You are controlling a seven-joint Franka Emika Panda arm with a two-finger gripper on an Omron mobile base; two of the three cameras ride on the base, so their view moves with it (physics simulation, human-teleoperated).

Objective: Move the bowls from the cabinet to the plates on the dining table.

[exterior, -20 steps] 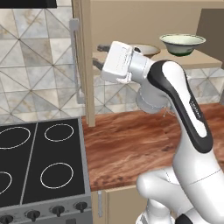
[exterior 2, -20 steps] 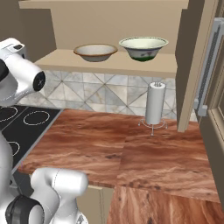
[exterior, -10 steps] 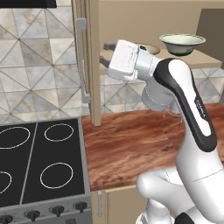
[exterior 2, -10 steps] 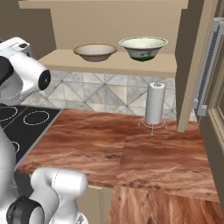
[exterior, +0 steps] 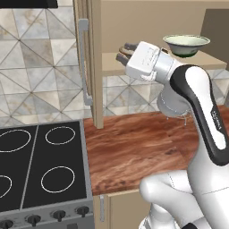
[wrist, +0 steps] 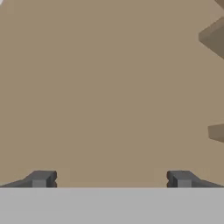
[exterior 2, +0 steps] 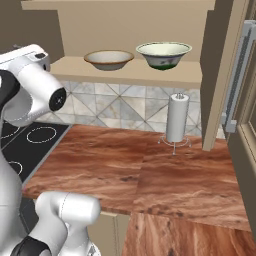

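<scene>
Two bowls stand on the shelf of the open cabinet (exterior 2: 131,73). The wide cream bowl (exterior 2: 109,59) with a tan rim is on the left. Right of it stands the deeper pale green-white bowl (exterior 2: 164,54) (exterior: 185,44). In the left base view my gripper (exterior: 125,51) is level with the shelf's front left part and points left, and the hand hides the cream bowl. In the hand view the gripper (wrist: 111,179) is open with nothing between its fingertips (wrist: 41,178), facing a bare tan cabinet wall (wrist: 109,87). The plates and the dining table are out of view.
The left cabinet door (exterior: 93,62) stands open edge-on with its silver handle (exterior: 83,62), close to the hand. The right door (exterior 2: 225,75) is open too. A paper towel holder (exterior 2: 177,118) stands on the wood counter (exterior 2: 120,165) below the shelf. A black stove (exterior: 40,165) lies to the left.
The hand has swung right, from in front of the left door toward the shelf. The bowls have stayed where they were.
</scene>
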